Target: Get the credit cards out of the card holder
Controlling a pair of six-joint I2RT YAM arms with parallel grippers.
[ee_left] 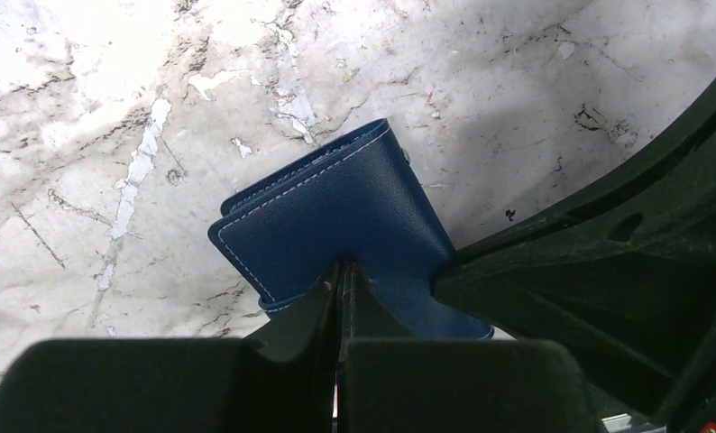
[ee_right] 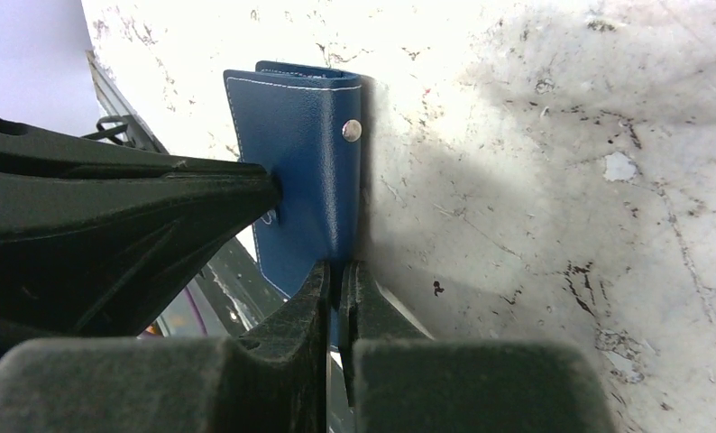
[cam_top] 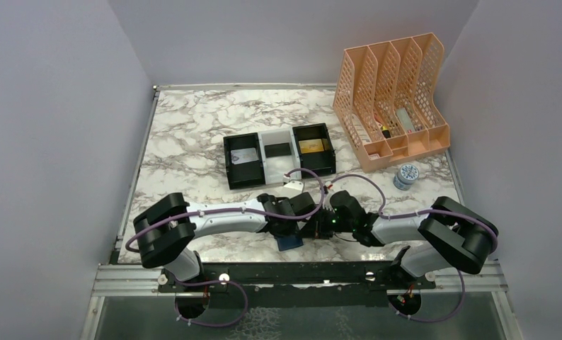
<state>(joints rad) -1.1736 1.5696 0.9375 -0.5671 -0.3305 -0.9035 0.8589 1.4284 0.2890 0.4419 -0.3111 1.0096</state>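
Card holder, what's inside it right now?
Nothing inside shows. The card holder is folded, only its navy cover visible, with the left gripper and right gripper shut on its edges. Whether any card is inside cannot be seen.

Card holder (cam_top: 289,243) on table (cam_top: 193,134) front edge; tray (cam_top: 228,161) behind; file rack (cam_top: 353,85) far right.

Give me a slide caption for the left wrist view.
Left gripper pinches the folded navy card holder over the marble table.
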